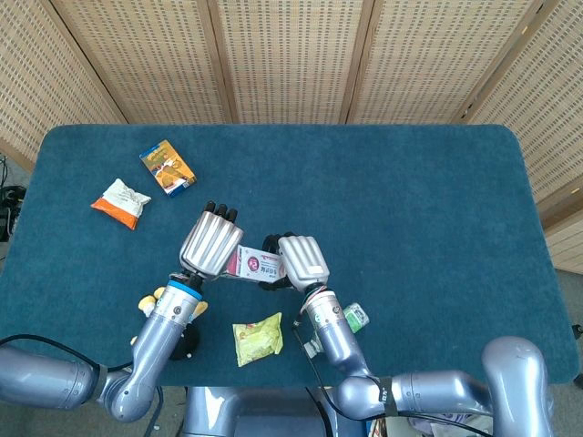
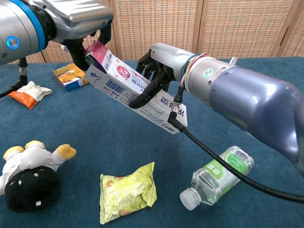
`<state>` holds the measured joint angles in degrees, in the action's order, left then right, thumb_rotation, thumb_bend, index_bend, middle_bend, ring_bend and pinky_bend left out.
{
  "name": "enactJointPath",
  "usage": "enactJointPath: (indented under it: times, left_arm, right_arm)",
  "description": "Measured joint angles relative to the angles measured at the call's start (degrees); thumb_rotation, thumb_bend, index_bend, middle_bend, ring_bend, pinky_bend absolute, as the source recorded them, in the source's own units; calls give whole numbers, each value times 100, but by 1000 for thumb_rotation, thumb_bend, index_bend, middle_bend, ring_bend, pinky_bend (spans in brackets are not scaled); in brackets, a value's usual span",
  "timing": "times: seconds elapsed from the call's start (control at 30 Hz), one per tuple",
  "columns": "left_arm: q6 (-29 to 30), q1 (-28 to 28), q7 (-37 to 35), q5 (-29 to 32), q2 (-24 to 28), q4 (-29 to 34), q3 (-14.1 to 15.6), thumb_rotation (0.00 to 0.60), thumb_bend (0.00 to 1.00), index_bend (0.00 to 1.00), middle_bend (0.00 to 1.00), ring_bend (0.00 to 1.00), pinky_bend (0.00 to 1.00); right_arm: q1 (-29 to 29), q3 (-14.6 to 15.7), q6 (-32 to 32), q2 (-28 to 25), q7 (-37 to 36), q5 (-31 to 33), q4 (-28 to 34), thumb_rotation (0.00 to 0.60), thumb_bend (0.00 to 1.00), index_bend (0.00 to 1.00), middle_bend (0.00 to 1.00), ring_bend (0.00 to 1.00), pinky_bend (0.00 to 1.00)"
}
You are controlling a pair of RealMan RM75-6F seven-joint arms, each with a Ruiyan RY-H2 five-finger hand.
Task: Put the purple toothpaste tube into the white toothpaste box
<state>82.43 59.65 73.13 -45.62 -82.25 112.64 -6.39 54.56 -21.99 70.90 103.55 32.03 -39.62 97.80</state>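
The white toothpaste box (image 2: 142, 102) hangs above the table, tilted with its open flapped end up at the left. My right hand (image 2: 156, 71) grips it around the middle from behind. The purple toothpaste tube (image 2: 118, 70) sits in the box's open end, its tail sticking out. My left hand (image 2: 78, 21) pinches that tail from above. How far the tube sits inside is hidden. In the head view the box shows between my left hand (image 1: 211, 241) and right hand (image 1: 303, 261).
Below the hands lie a green snack pack (image 2: 127, 192), a water bottle (image 2: 218, 175) on its side and a plush toy (image 2: 31, 175). Further left are an orange packet (image 2: 26, 92) and a small snack box (image 2: 70, 76).
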Motion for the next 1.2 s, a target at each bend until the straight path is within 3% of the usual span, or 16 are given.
enactJointPath:
  times: [0.23,0.6,0.83,1.0,1.2]
  left_arm:
    - [-2,-60,-43,-207,-5,-111,46,600,273,485,265,226,284]
    - [-16,-159,-106,-459,-24,-255,64,600,221,344,159,132,201]
    - [-108,-205,-140,-542,25,-288,48,600,141,141,10,1,39]
    - [-178,-216,-100,-511,96,-241,39,600,113,62,0,0,0]
    - [-248,-227,-56,-535,177,-193,41,600,113,47,0,0,0]
  right_arm:
    - [-33,-7,17,37,-48,-47,-33,600,148,528,484,381,479]
    - [-112,-74,123,129,-179,-149,-109,600,147,530,486,381,485]
    - [-169,-103,145,176,-258,-209,-167,600,147,530,486,381,485]
    - [-204,-144,169,170,-294,-240,-165,600,147,530,486,381,485]
    - [-267,-179,163,158,-365,-237,-177,600,148,530,485,381,485]
